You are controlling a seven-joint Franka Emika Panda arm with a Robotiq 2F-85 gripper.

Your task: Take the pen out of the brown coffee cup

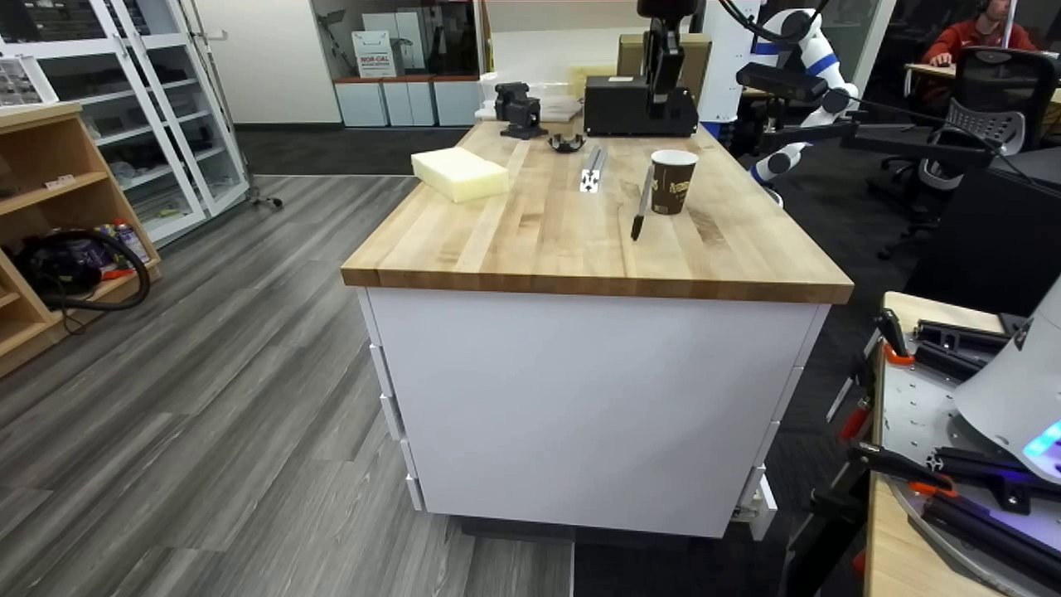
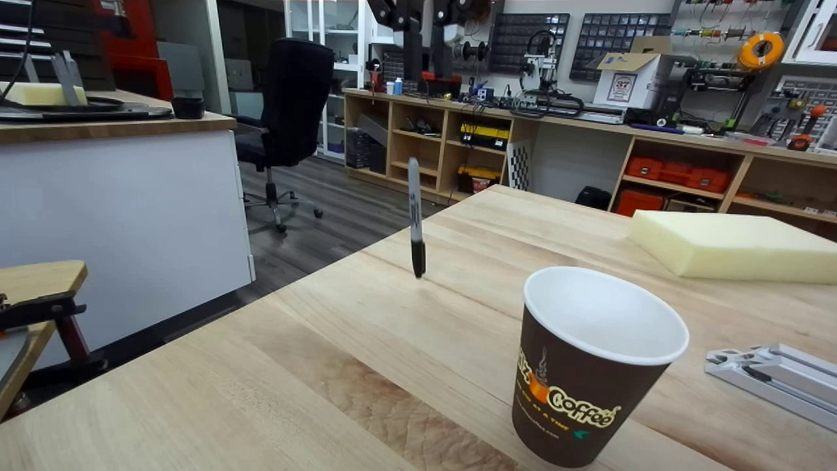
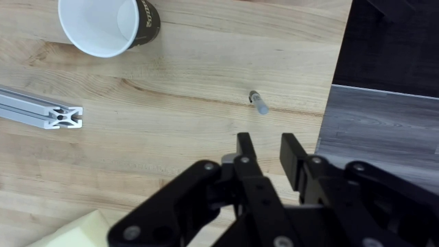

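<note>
Brown coffee cup (image 2: 592, 386) is seen with the pen (image 2: 416, 216) stood upright on the surface (image 2: 359, 327) well apart from it; extraction is judged complete, nothing remaining, the pincer (image 3: 267, 145) narrowly parted and empty above cup height.

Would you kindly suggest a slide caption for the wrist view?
Pen seen nearly end-on, outside the brown coffee cup, with the end effector open and holding nothing.
</note>
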